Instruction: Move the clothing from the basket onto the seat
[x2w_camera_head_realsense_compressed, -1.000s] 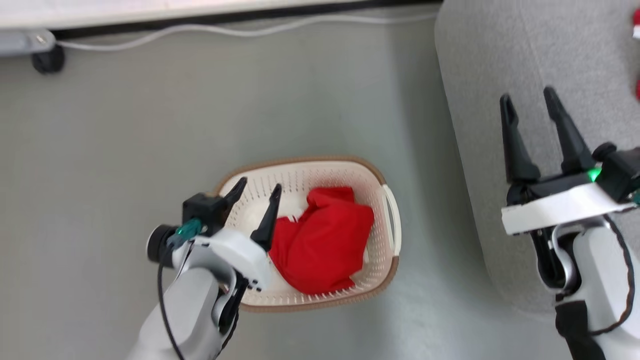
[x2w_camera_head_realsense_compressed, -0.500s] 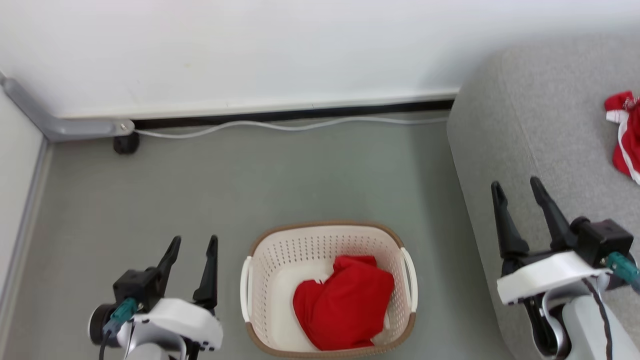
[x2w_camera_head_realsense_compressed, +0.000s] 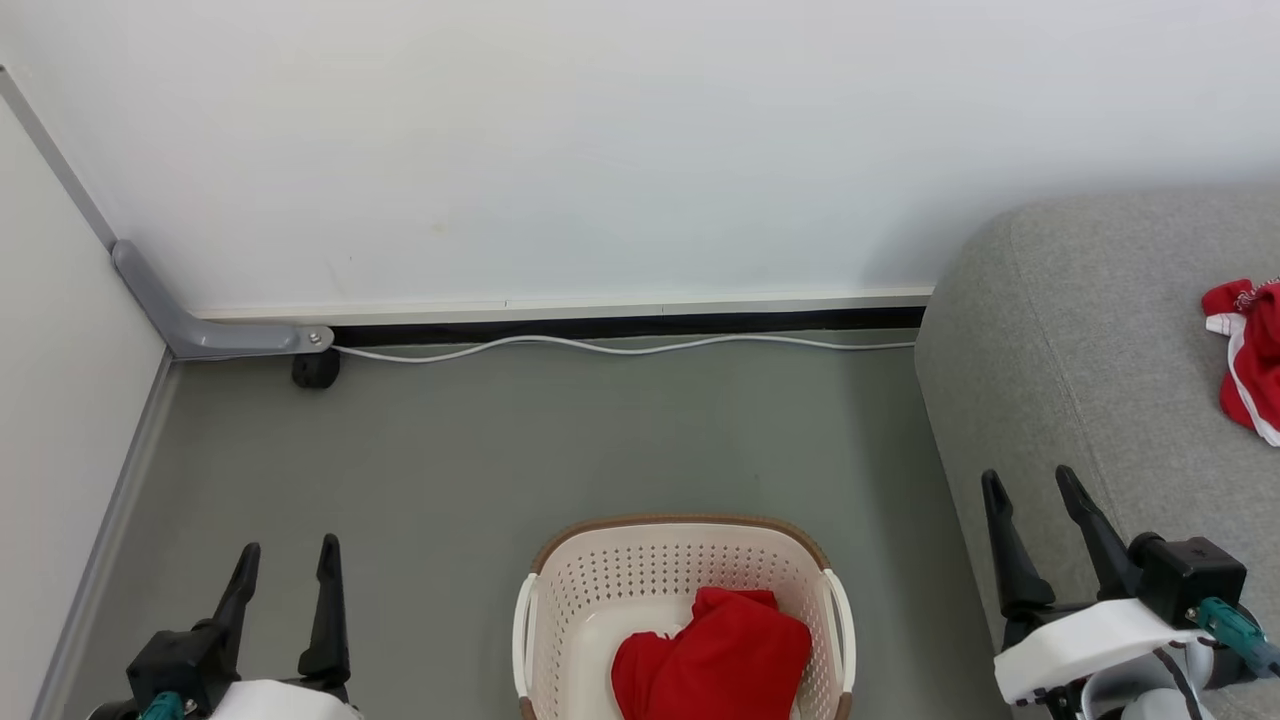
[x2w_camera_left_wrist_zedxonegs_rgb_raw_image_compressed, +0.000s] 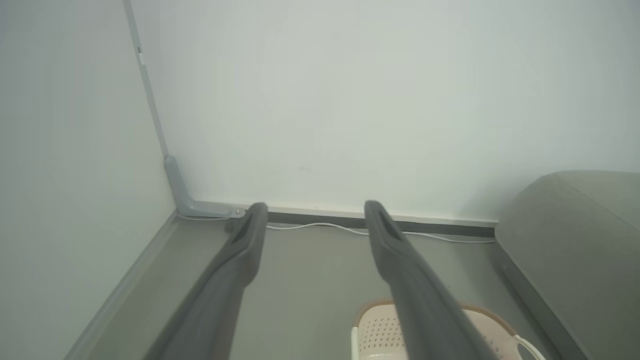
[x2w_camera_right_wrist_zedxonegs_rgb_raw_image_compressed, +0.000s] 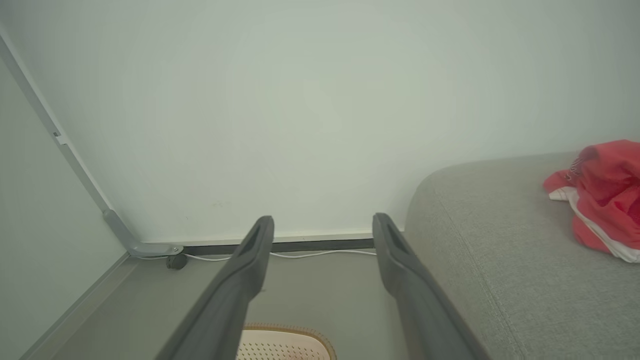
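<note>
**Beside the wall: a red garment in the basket, a white-trimmed garment on the seat**

Along the foot of the white wall runs a black skirting strip. A white cable lies loose on the grey floor before it, and a small black wheel sits in the corner. The basket stands on the floor near the seat's rounded edge, not touching it. The left gripper hangs over bare floor, apart from the basket, jaws wide and empty. The right gripper hangs over the seat's near edge, equally wide, holding nothing, with the white-trimmed garment farther along the cushion
</note>
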